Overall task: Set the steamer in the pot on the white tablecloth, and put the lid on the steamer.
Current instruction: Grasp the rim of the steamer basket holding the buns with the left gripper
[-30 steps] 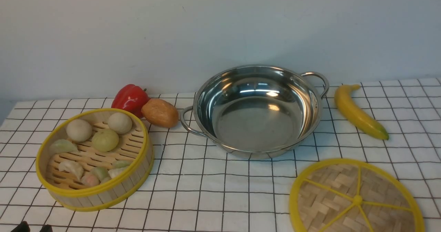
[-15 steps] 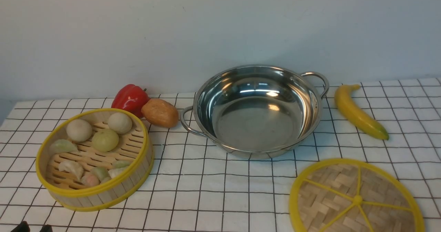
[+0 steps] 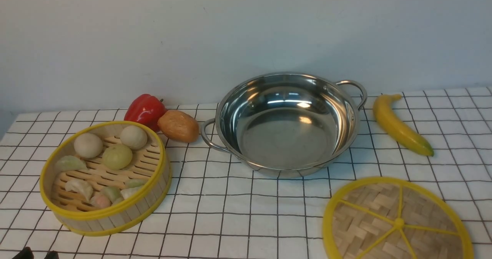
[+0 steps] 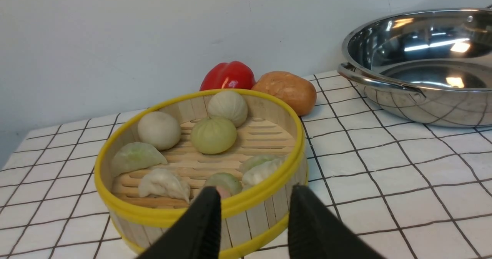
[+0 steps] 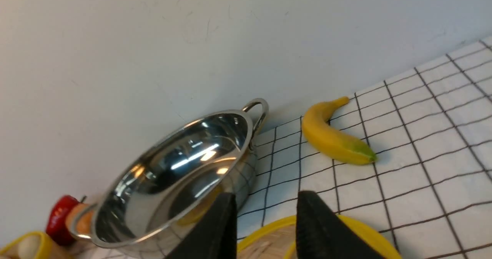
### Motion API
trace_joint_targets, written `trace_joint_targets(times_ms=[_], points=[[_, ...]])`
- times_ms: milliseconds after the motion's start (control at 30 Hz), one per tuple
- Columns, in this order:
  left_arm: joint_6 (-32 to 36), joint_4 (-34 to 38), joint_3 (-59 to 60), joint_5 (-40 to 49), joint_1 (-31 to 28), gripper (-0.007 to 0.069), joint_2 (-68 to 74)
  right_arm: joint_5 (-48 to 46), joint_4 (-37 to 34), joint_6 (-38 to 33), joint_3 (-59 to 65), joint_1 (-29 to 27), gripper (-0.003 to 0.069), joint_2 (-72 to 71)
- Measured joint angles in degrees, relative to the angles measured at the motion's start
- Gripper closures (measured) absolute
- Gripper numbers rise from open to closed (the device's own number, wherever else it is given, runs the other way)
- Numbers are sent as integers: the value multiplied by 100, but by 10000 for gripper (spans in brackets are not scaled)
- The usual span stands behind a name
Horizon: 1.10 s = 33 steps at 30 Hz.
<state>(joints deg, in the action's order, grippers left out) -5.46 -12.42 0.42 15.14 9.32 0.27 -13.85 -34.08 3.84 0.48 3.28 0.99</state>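
Cloth (image 3: pixel 238 205), white with a thin black grid, covers the table up to a pale wall (image 3: pixel 246 32). The pot (image 3: pixel 284 143) stands on it at the middle back, upright and empty, with one looped handle toward the left and the other toward the right rear. The lid (image 3: pixel 398 222) lies flat on the cloth at the near right, knob up. It is well apart from the pot, and its near edge is cut off by the front view. The steamer (image 3: pixel 127 213) sits on the cloth at the near left, open. Buns (image 3: pixel 88 145) lie at the back of its slatted floor and dumplings (image 3: pixel 78 186) at the front.

A banana (image 3: pixel 399 126) lies right of the pot, near its right handle but not touching. A red pepper (image 3: pixel 144 111) and a brown roll (image 3: pixel 178 125) touch each other behind the steamer, the roll just beside the pot's left handle.

The left gripper (image 4: pixel 254 191) stands part open on the near side of the steamer, with only the steamer's rim seen through the gap and nothing held. In the front view its tips sit short of the basket. The right gripper (image 5: pixel 265 195) has its fingers parted on the near side of the lid, gripping nothing.
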Motion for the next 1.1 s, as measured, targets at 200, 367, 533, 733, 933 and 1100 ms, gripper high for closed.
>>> trace_joint_targets(times_ms=[200,367,533,733,933,1100], points=[[-740,917,0,-333,-1,382,0,0,-448,120,0,0,419,0],[-1924,2337,0,-841,-1,382,0,0,-1029,387,0,0,419,0],[-2536,3184,0,-1194,-1,382,0,0,-1278,520,0,0,419,0],[-2494,3264,0,-1447,-1,382,0,0,-1385,536,0,0,419,0],[-1666,2872,-211,-3302,-1,382,12,24,-1403,535,0,0,419,0],[166,2797,-1277,-3108,-1,382,394,29,-1403,535,0,0,419,0]])
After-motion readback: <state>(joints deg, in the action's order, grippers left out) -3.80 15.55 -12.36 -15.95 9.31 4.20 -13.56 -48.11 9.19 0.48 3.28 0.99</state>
